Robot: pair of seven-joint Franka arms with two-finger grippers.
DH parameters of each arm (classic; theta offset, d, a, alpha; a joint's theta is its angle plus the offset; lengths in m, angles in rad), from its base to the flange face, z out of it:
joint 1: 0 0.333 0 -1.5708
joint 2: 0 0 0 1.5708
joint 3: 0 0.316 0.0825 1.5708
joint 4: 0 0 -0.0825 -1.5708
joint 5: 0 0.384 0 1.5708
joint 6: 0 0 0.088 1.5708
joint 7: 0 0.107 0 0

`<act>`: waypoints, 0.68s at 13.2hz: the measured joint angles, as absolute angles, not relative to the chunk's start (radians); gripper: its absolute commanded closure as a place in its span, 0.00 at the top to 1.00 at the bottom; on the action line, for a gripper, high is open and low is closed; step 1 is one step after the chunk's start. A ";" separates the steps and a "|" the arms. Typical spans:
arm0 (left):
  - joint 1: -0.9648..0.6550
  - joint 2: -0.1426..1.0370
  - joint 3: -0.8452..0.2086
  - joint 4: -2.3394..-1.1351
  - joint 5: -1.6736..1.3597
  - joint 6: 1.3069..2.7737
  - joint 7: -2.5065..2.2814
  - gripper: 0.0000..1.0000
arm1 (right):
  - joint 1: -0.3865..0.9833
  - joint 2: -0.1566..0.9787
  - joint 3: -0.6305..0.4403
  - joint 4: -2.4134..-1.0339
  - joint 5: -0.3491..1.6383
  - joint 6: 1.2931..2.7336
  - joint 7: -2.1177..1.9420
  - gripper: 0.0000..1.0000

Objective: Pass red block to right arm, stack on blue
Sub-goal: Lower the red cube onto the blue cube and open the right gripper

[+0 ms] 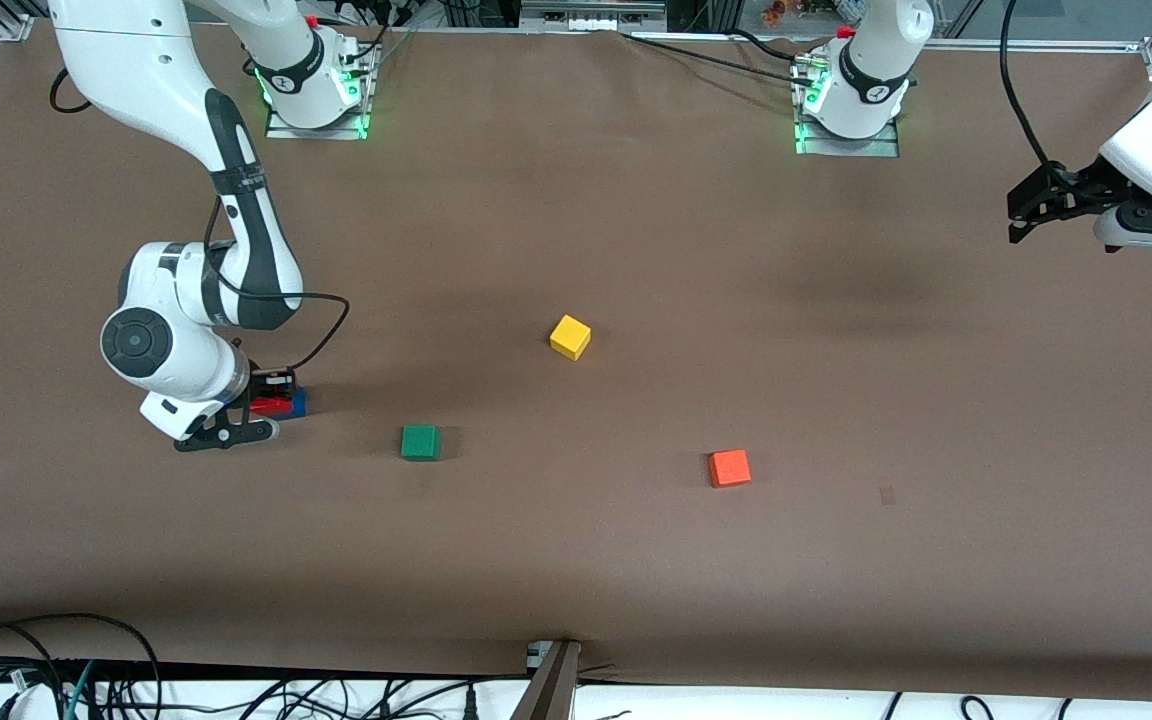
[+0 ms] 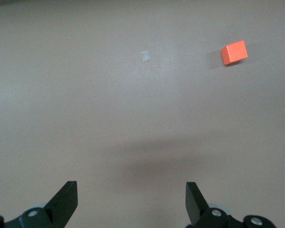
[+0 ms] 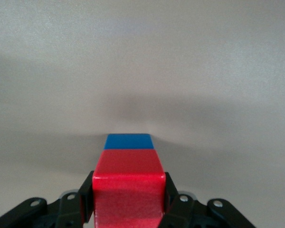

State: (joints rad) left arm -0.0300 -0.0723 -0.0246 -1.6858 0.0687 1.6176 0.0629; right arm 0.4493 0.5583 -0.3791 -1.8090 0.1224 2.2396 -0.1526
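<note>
- Nearest my front camera sits the orange-red cube point(image 1: 729, 467), alone on the brown tabletop point(image 1: 576, 560) toward the left arm's end; I also see it in the left wrist view point(image 2: 234, 52).
- The green cube point(image 1: 420, 442) lies a little farther from the camera, toward the right arm's end, and the yellow cube point(image 1: 570, 337) lies farther back again, between the two.
- My right hand point(image 1: 271, 398) is down at the right arm's end of the tabletop, clenched on the red block point(image 1: 272, 405); in the right wrist view its fingers point(image 3: 85, 199) press both sides of the red block point(image 3: 128, 190).
- The red block sits over the blue cube point(image 1: 297, 401), whose blue face point(image 3: 128, 141) shows just past the red one. I cannot tell whether the two are touching.
- My left hand point(image 1: 1028, 212) waits up in the air over the left arm's end of the tabletop, released, fingers point(image 2: 64, 202) spread wide with nothing between them.
</note>
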 measured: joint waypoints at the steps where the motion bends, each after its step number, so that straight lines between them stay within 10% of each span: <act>1: -0.028 -0.072 -0.025 -1.687 0.069 1.618 0.063 1.00 | 0.449 0.558 -0.379 -1.809 0.122 2.240 -0.153 0.13; 9: -0.030 -0.055 -0.026 -1.673 0.069 1.613 0.059 1.00 | 0.449 0.541 -0.379 -1.835 0.122 2.241 -0.153 0.13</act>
